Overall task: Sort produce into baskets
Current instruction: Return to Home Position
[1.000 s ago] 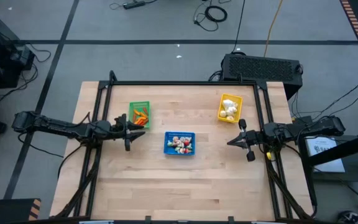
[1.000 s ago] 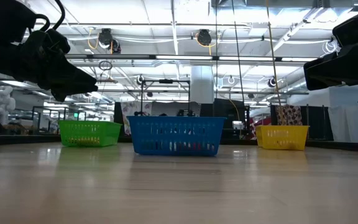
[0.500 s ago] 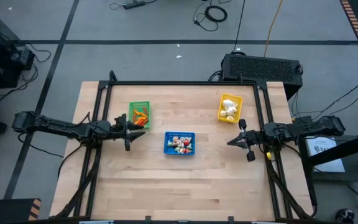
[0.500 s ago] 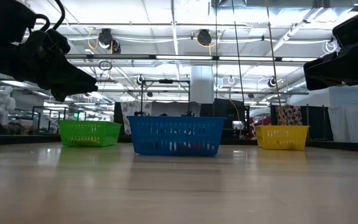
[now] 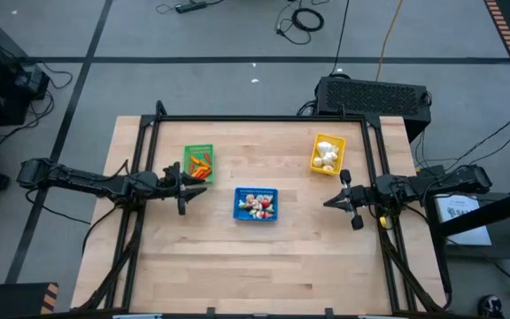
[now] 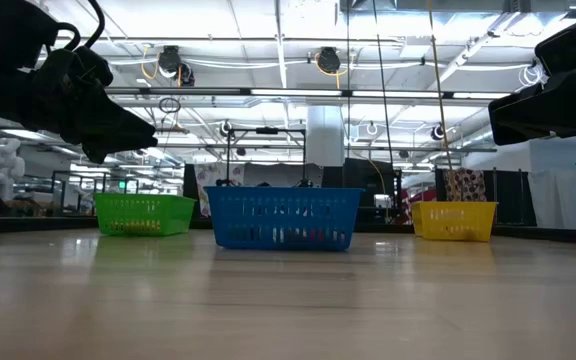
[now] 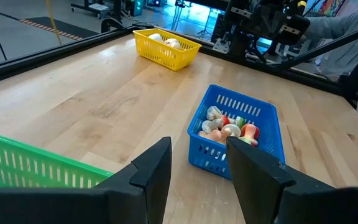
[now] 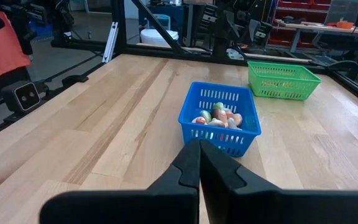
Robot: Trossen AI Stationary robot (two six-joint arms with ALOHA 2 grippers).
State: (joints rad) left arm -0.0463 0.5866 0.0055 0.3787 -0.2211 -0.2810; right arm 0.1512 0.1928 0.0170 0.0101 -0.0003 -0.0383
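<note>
Nothing has moved since a moment ago: my left hand [image 5: 198, 187] hangs open beside the green basket [image 6: 143, 214], while my right hand [image 5: 328, 203] is pinched closed and empty, right of the blue basket [image 6: 283, 218]. Produce [image 7: 229, 127] lies in the baskets on the worktop [image 5: 237, 257].

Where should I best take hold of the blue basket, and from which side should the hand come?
Grip the blue basket by the rim of one side wall, coming down from above: it stands upright and open-topped, produce lying low inside. The open left hand seems nearer.
</note>
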